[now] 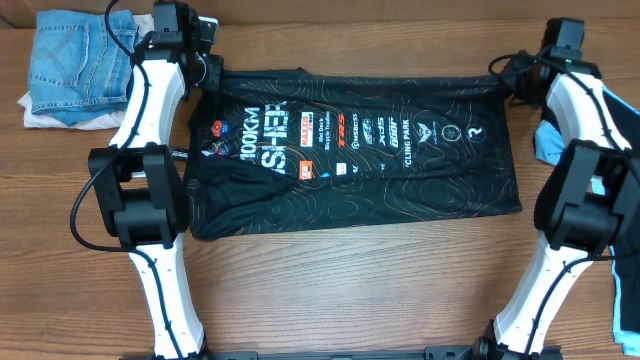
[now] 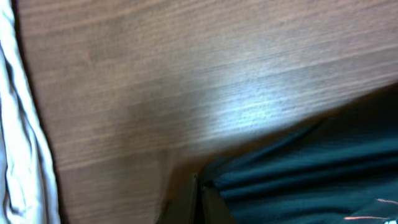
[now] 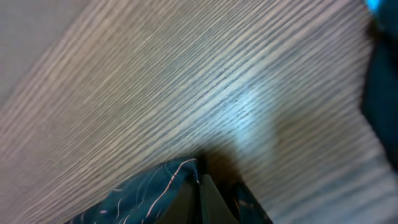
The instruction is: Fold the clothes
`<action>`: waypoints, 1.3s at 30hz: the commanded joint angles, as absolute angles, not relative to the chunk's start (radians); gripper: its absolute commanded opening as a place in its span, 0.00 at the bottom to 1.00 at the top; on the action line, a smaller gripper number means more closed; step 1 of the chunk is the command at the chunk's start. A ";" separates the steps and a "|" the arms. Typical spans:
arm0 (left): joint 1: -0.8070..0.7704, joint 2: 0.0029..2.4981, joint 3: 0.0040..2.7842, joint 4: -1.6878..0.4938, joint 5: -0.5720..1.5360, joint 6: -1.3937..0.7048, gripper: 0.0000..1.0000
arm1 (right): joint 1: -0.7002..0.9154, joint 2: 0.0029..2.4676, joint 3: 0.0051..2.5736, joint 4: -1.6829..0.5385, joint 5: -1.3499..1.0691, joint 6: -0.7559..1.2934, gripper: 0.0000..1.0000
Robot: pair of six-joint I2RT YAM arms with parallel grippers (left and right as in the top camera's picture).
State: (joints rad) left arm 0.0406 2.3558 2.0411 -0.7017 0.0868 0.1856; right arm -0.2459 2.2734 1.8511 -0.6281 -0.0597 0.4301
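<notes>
Where the wooden table [image 1: 340, 290] lies bare, along its near side between the two arms, is the widest free room; a thinner strip of wood shows along the far edge; the black jersey [image 1: 400, 190] is spread flat across the middle, logos and white lettering up, its far edge drawn taut between the grippers, its near edge loose and uneven; at the far left corner a pile of blue jeans [image 1: 80, 60] sits on a white cloth [image 1: 35, 112], just beside the left arm; at the right edge a black-and-light-blue garment [image 1: 548, 142] is partly hidden behind the right arm; the left gripper [image 1: 212, 72] is closed on the jersey's far left corner, the right gripper [image 1: 508, 72] on its far right corner; only the wrist views show the pinch itself; from the left wrist the fingertips [image 2: 214, 208] meet on dark fabric, white cloth at the frame's left edge; from the right wrist the fingertips [image 3: 214, 206] nip a corner with thin contour lines.
</notes>
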 commanded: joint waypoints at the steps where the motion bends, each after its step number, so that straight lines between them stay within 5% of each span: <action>1: 0.067 2.326 2.058 -0.749 0.038 0.160 0.04 | -0.289 2.227 1.860 -0.669 -0.047 0.447 0.04; 26: 0.079 2.326 2.058 -1.152 -0.041 0.126 0.04 | -0.334 2.167 1.860 -0.946 -0.035 0.491 0.04; 29: 0.079 2.326 2.058 -1.183 -0.041 0.126 0.14 | -0.333 2.167 1.860 -0.967 -0.035 0.491 0.12; 36: 0.079 2.326 2.058 -1.240 -0.057 0.127 0.11 | -0.333 2.167 1.860 -1.019 -0.015 0.490 0.09; 39: 0.079 2.326 2.058 -1.250 -0.063 0.127 0.18 | -0.333 2.167 1.860 -1.030 -0.016 0.490 0.17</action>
State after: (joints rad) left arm 0.0792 2.3558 2.0411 -1.2457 -0.0406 0.1299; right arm -0.3332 2.2093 1.8511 -1.0267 -0.0349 0.4911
